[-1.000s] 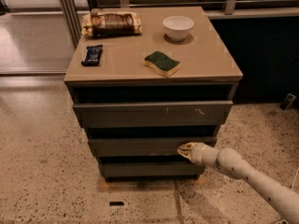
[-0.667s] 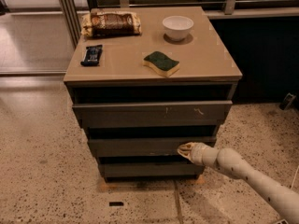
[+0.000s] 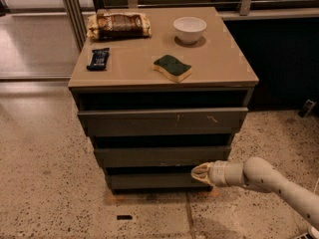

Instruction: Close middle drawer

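Note:
The middle drawer (image 3: pixel 162 156) is a wide grey-brown handleless front in the cabinet, below the scratched top drawer front (image 3: pixel 162 120) and above the narrower lowest front (image 3: pixel 154 181). Each front has a dark gap above it. My gripper (image 3: pixel 198 173) is at the end of a white arm that reaches in from the lower right. Its tip is at the lower right part of the middle drawer front, just under its bottom edge and in front of the lowest drawer.
On the cabinet top (image 3: pixel 219 68) lie a snack bag (image 3: pixel 117 24), a white bowl (image 3: pixel 190 29), a dark bar (image 3: pixel 98 58) and a green-and-yellow sponge (image 3: pixel 172 67). Speckled floor (image 3: pixel 45 183) surrounds the cabinet. A railing runs behind.

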Tool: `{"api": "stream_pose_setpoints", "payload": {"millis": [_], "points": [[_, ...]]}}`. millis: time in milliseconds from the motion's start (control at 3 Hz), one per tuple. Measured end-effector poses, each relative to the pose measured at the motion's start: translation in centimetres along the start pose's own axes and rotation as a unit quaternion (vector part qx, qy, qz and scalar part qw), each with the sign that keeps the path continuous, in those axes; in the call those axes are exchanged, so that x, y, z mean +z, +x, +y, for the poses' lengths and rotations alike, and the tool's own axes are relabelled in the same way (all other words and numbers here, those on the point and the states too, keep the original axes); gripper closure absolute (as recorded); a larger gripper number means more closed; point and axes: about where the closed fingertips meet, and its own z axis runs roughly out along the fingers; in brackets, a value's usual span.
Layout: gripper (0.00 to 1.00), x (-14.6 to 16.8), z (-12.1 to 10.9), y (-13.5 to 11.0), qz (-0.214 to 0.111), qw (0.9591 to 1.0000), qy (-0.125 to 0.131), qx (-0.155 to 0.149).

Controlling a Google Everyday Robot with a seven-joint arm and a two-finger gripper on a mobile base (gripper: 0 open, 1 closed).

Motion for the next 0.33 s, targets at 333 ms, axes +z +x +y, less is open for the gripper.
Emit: {"api": "stream_pose_setpoints", "payload": {"millis": [333], "points": [[1.00, -2.69, 3.19, -1.98, -0.011, 0.9961, -0.079, 0.039]]}}
